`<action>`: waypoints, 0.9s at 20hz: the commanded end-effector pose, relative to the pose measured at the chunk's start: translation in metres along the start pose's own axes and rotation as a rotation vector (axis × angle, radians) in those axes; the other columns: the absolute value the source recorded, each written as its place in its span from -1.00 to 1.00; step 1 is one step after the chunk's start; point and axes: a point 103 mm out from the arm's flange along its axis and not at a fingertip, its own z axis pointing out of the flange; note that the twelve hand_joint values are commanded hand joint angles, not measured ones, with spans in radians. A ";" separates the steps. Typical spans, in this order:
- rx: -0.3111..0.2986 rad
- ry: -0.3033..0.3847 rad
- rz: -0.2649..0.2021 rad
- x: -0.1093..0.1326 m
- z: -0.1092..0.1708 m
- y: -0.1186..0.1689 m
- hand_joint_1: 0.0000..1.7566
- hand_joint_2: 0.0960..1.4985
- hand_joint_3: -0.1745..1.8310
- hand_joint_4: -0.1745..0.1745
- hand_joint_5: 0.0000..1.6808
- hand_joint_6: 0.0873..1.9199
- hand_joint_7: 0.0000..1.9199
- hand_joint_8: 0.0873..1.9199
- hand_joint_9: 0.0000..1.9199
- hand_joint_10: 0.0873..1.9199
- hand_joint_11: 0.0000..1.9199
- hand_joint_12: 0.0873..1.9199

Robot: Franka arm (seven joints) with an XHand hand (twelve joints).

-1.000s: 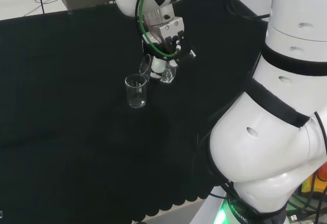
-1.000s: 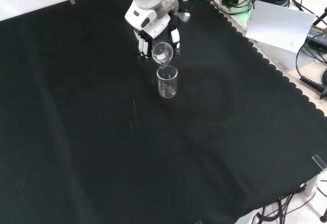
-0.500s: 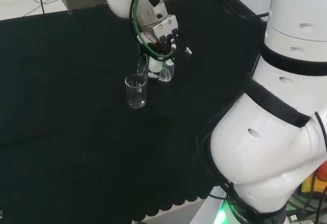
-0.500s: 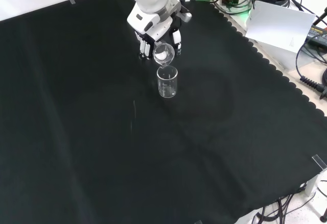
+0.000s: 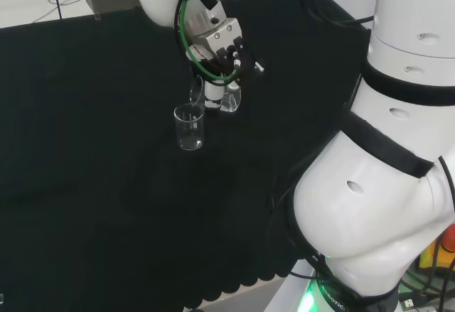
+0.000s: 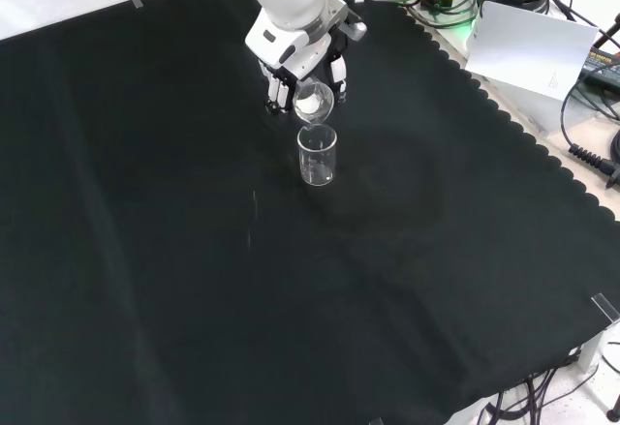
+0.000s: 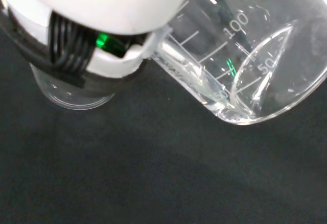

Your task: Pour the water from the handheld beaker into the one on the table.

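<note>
In the head view, going left to right, the small clear glass beaker standing on the black cloth (image 5: 189,128) comes first, upright and apparently empty or nearly so. Just right of it and a little higher hangs the tilted clear glass beaker with printed graduation marks (image 5: 213,96), its mouth leaning toward the standing one. The black and white hand (image 5: 222,55) has its fingers curled round this tilted beaker's wall, holding it from the side and above. Farther right stand the arm's own big white links (image 5: 384,156).

In the front view the held beaker (image 6: 313,103) sits just above and behind the standing beaker's rim (image 6: 318,154), lip nearly over it.

The wrist view shows a small pool of water gathered in the lower corner of the held beaker (image 7: 245,76).

Both beakers look thin, stiff, smooth and breakable, and light with so little water. The mid-wall hold seems sensible, since glass may slip as the tilt steepens.
</note>
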 end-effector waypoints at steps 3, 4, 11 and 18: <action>0.016 -0.066 -0.002 0.007 -0.003 -0.001 0.50 -0.27 -0.11 -1.00 0.54 -0.41 0.41 -0.43 0.93 -1.00 0.47 -0.50; 0.018 -0.075 -0.003 0.008 -0.004 -0.001 0.50 -0.27 -0.11 -1.00 0.53 -0.40 0.41 -0.43 0.93 -1.00 0.47 -0.50; 0.051 -0.124 0.002 0.012 -0.004 -0.001 0.50 -0.27 -0.11 -1.00 0.53 -0.40 0.40 -0.43 0.93 -1.00 0.46 -0.50; 0.076 -0.142 0.015 0.008 -0.005 0.001 0.50 -0.27 -0.11 -1.00 0.53 -0.40 0.40 -0.42 0.93 -1.00 0.46 -0.50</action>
